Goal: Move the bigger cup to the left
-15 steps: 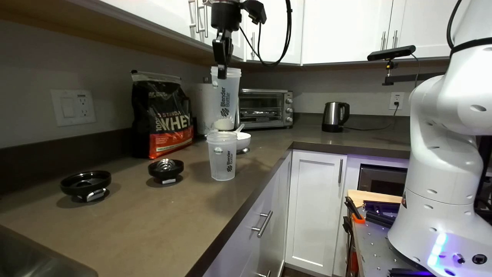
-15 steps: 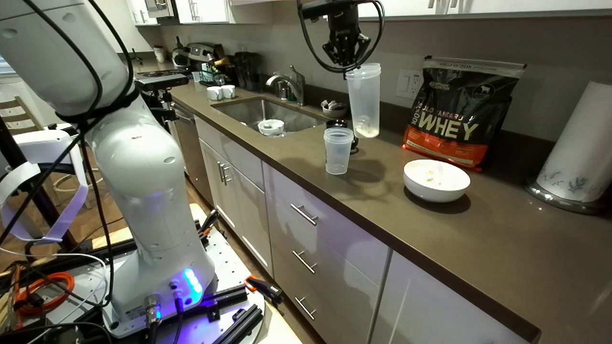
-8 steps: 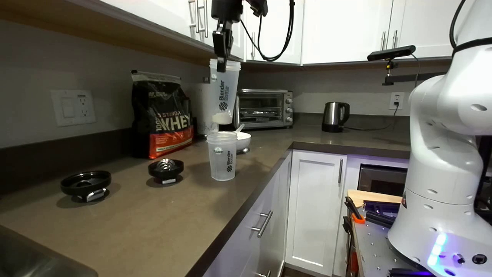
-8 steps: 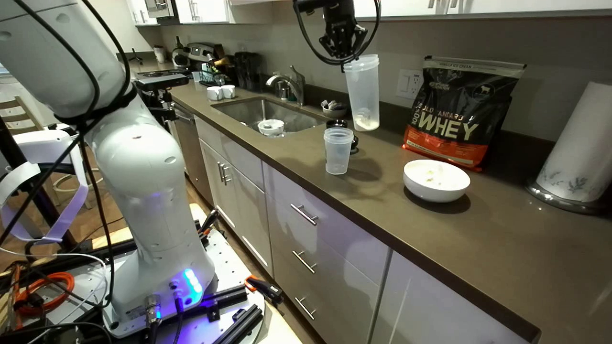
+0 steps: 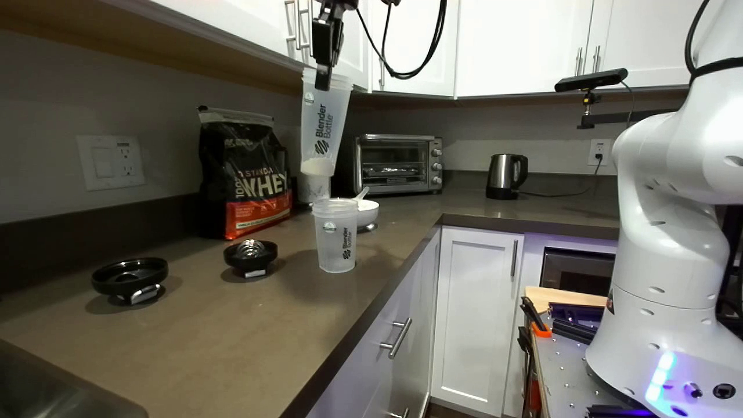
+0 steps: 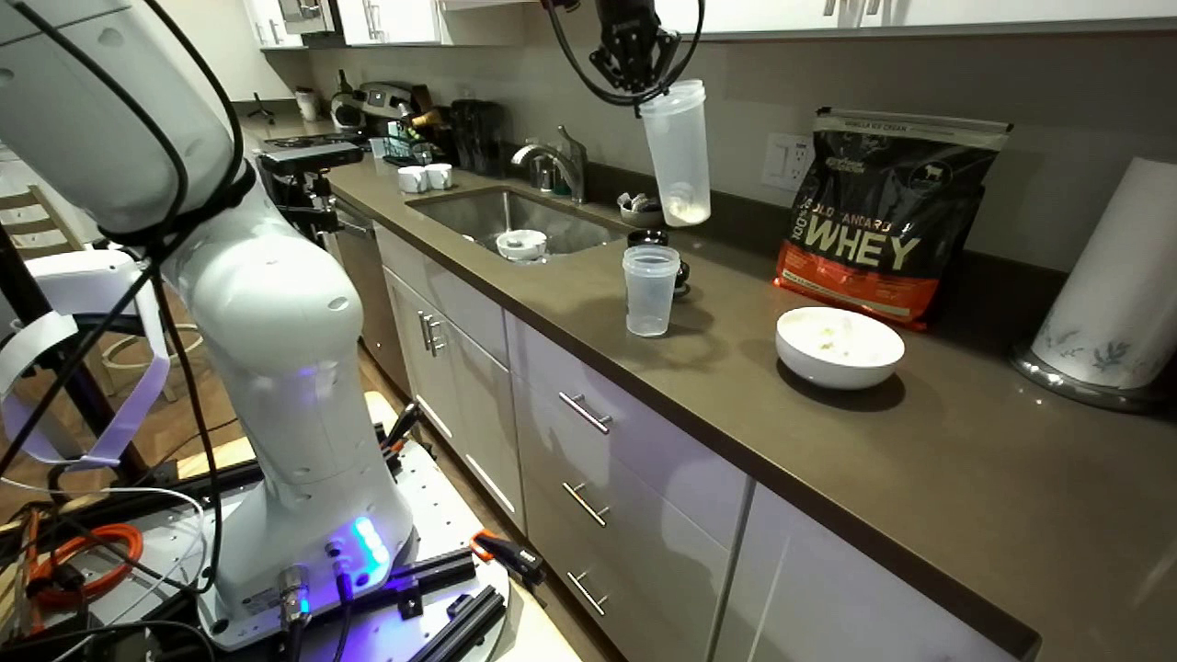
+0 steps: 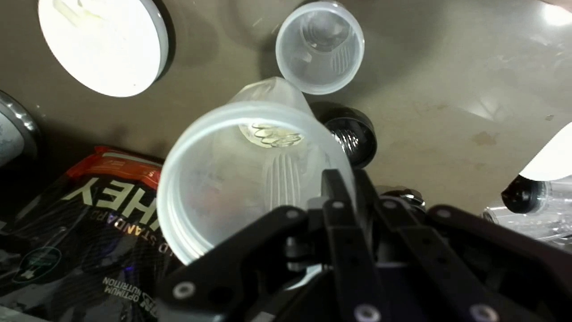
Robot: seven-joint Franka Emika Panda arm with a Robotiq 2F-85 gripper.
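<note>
The bigger cup, a tall translucent tumbler with dark printing, hangs in the air, tilted, in both exterior views (image 5: 325,125) (image 6: 679,156). White powder lies in its bottom, and in the wrist view (image 7: 286,179) a wire coil shows there too. My gripper (image 7: 348,176) is shut on the cup's side wall at the rim, one finger inside and one outside. It also shows above the cup in an exterior view (image 5: 323,81). The shorter cup (image 5: 336,241) stands upright on the counter, lower than the held cup and apart from it. It also shows in the wrist view (image 7: 319,49).
A black whey bag (image 5: 246,174) stands by the wall. A white bowl (image 6: 839,354), black lids (image 5: 251,255) (image 5: 130,276) and a paper towel roll (image 6: 1108,276) are on the counter. A sink (image 6: 515,216) is cut into it. Cabinets (image 5: 522,46) hang above.
My gripper has risen with the bigger cup and shifted left in both exterior views. The cup leans slightly more than before. The shorter cup has not moved.
</note>
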